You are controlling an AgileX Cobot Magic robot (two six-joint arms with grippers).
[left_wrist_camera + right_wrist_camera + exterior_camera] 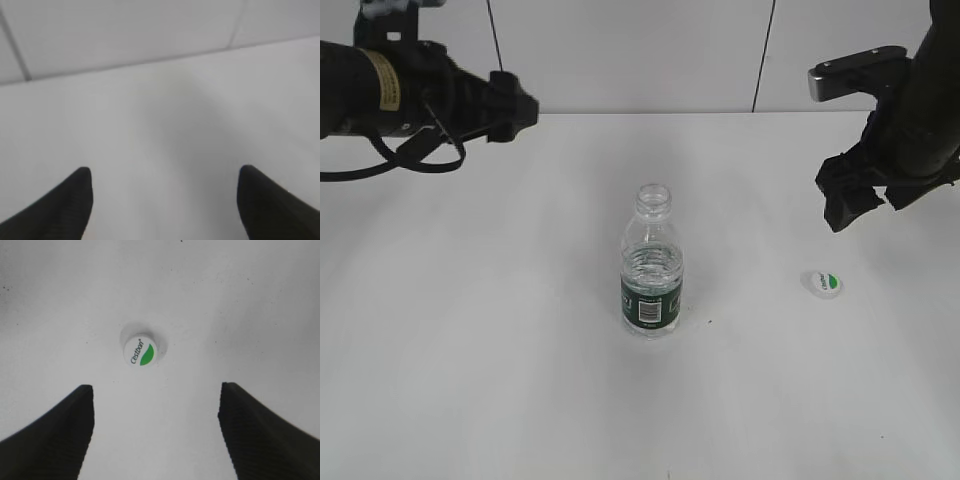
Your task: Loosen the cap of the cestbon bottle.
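The cestbon bottle [651, 268] stands upright in the middle of the table, its neck open with no cap on it. The cap [822, 284] lies on the table to the right of the bottle, green patch up; it also shows in the right wrist view [140, 352]. My right gripper [857, 198] hangs open and empty above and a little behind the cap; its jaws [156, 412] show bare table between them. My left gripper [517, 110] is open and empty, raised at the far left, far from the bottle; the left wrist view [165, 190] shows only table and wall.
The white table [470, 330] runs to a white wall [640, 50] at the back. Thin dark seams run up the wall.
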